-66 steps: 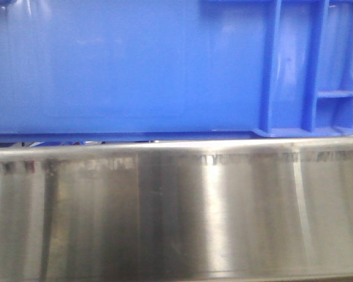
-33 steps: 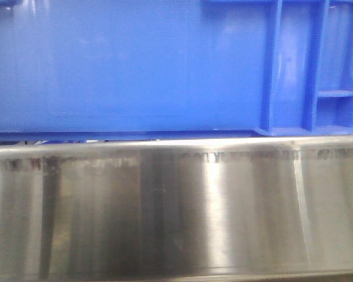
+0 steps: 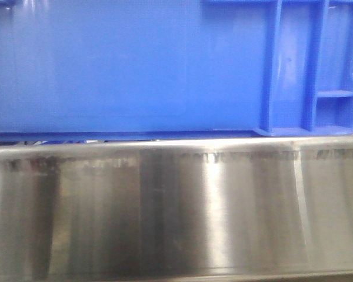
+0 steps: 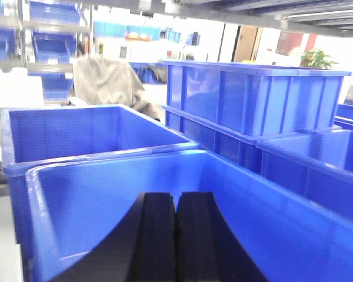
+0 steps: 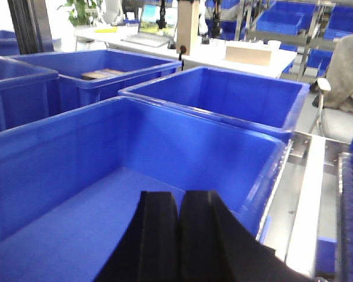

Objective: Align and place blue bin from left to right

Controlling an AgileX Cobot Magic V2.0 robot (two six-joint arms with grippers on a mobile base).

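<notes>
So the blue bin [image 3: 129, 64] is sitting right on top of the steel table [image 3: 176, 211], filling the whole upper part of the front view, with its ribbed corner [image 3: 309, 76] showing at the right end. From the left wrist view, the left gripper [image 4: 175, 235] is hanging over a near tub [image 4: 106, 200], a second tub [image 4: 76, 132] is sitting just behind it, and two stacked crates [image 4: 247, 100] are standing behind and to the right. On the other side, the right gripper [image 5: 177, 235] is hovering above another tub [image 5: 76, 176], with one more tub [image 5: 223, 97] sitting right behind that, and a desk [image 5: 165, 44] is standing further back.
</notes>
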